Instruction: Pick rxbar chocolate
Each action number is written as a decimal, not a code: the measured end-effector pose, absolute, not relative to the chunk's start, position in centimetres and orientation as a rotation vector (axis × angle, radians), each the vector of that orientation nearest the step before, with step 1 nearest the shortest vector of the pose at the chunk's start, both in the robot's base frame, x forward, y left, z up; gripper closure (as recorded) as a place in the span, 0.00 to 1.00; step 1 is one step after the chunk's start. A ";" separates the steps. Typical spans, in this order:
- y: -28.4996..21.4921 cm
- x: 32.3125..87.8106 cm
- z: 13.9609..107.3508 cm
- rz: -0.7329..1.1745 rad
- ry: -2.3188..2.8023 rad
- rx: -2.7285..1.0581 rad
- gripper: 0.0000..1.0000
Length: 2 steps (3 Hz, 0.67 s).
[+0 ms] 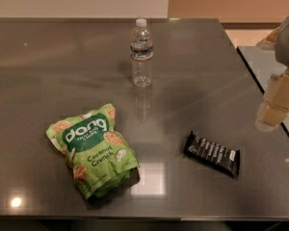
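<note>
Since the rxbar chocolate [212, 153] lies flat on the table [48, 57], it will likely prove light and thin, with a slick wrapper that could skate on the glossy top (a fairly firm bar inside, I would guess, with soft crimped ends). The best hold, in my judgement, is across its short width at mid-length, from straight above. It is a small black rectangle with rows of white lettering, its long axis running ten to four o'clock, at about four o'clock from the table's middle. The gripper [278, 102] hangs at the bar's two o'clock, well apart; it is parted wide. A green bag [92, 148] lies at eight o'clock and a water bottle [141, 52] at twelve.
</note>
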State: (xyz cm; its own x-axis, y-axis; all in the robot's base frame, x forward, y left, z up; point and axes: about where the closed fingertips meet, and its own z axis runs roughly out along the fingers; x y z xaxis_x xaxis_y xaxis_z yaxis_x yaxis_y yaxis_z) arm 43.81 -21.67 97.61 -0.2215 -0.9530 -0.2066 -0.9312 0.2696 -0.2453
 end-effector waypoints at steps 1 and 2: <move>-21.5 43.8 97.7 -0.093 2.228 -1.723 0.00; -19.9 42.7 97.2 -0.031 2.184 -1.738 0.00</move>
